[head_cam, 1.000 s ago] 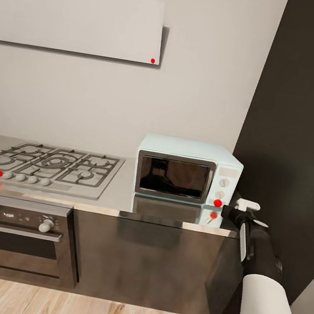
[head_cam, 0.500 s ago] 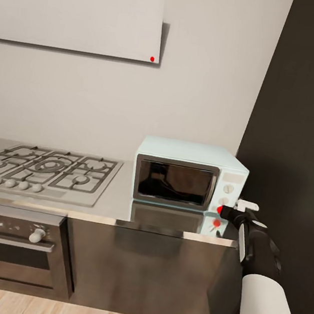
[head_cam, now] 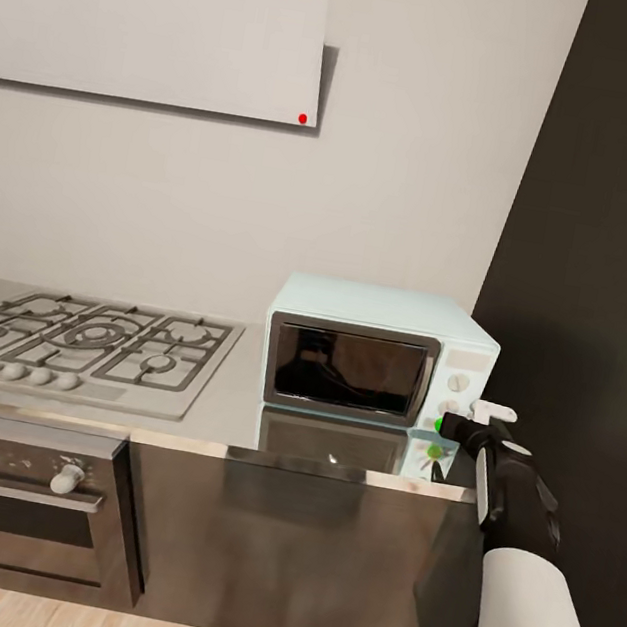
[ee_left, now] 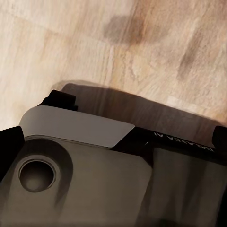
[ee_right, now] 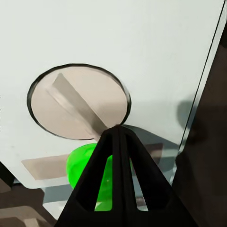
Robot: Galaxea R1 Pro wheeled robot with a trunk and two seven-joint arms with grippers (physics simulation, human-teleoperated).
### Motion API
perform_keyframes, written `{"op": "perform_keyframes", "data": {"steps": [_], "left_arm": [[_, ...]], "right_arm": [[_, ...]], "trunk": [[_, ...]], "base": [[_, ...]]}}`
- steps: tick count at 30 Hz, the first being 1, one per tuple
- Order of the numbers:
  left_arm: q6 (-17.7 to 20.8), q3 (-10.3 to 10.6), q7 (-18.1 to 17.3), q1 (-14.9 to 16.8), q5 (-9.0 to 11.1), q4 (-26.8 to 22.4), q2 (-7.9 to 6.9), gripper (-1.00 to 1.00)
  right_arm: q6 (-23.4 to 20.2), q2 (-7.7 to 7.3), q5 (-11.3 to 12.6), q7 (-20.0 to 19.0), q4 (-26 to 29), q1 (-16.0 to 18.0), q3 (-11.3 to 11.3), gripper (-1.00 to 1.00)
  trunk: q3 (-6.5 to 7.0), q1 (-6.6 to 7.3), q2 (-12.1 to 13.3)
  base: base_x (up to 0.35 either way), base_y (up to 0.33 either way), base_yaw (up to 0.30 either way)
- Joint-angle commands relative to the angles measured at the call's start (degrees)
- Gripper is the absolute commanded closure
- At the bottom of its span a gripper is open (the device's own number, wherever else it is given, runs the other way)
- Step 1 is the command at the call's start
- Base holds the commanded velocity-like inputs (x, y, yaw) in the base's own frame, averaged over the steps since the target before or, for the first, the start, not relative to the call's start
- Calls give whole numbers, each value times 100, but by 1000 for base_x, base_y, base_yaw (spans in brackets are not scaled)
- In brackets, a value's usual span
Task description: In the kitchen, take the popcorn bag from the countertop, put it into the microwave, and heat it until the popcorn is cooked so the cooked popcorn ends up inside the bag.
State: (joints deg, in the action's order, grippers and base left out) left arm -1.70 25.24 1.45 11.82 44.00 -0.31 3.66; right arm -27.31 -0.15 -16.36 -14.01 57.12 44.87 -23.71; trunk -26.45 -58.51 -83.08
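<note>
Right hand at the microwave's control panel, door shut.

Left: steel gas hob (head_cam: pixel 96 345) with grates, glossy grey countertop (head_cam: pixel 230 392). Centre: boxy mint microwave (head_cam: pixel 376 364), dark glass door. Right hand (head_cam: pixel 470 422), fingers (ee_right: pixel 118 184) pressed together, tip against green button (ee_right: pixel 82 163) under round knob (ee_right: pixel 78 101). Risk: tip sliding off smooth plastic, nudging knob. Popcorn bag unseen; left hand's state cannot be told.

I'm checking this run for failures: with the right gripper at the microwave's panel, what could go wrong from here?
The right gripper, fingers together, is at the green marker below the knob; a slip could turn the knob. The microwave door is shut and its glass is dark, so the bag inside cannot be confirmed; it might heat empty.
</note>
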Motion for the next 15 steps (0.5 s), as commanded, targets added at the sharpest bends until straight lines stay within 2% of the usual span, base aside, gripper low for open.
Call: {"op": "perform_keyframes", "data": {"steps": [1,5,15], "left_arm": [[-15,51,13,5,38,5,3,-100],[-15,51,13,5,41,5,3,-100],[-15,52,13,5,47,5,26,-100]], "right_arm": [[-20,6,-24,-37,-560,4,-12,100],[-29,-2,-58,-52,-563,4,3,100],[-93,-40,-67,-105,-461,4,7,100]], "trunk": [[-5,-22,0],[-5,-22,0],[-5,-22,0]], "base": [[0,0,0],[-48,0,0],[-333,0,0]]}}
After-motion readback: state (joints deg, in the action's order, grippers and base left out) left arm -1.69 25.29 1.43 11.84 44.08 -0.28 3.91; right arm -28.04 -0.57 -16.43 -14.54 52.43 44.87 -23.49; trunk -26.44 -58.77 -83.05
